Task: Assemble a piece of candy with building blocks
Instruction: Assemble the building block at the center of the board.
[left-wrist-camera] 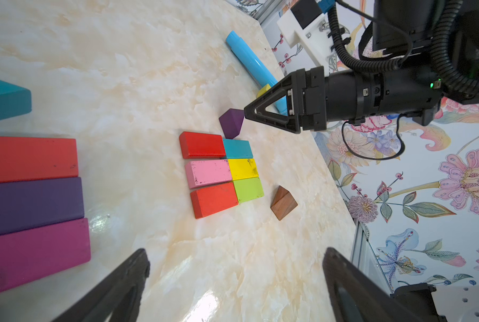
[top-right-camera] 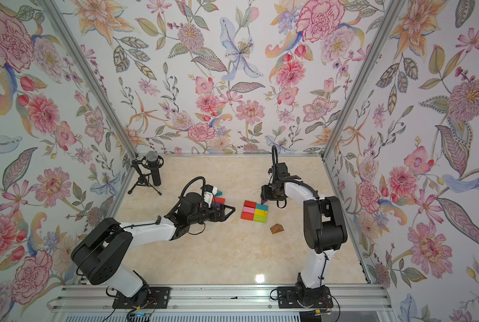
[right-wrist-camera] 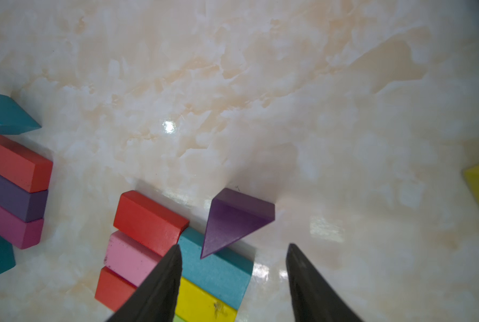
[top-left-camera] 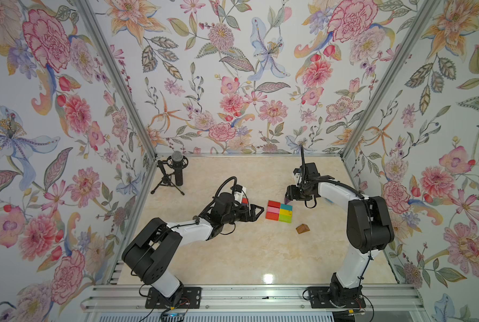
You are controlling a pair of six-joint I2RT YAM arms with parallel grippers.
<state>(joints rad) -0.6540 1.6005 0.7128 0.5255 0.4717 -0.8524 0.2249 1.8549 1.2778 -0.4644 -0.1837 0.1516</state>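
Six blocks (top-left-camera: 279, 212) lie flush in a slab between the arms, the left arm stretched low toward it, left gripper (top-left-camera: 259, 213) spread wide and empty, the right arm bent down at its far corner, right gripper (right-wrist-camera: 234, 246) parted and empty just behind a purple wedge (right-wrist-camera: 237, 217) touching the teal block (right-wrist-camera: 216, 270).

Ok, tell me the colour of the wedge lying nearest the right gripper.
Purple. The wedge shows best in the right wrist view.
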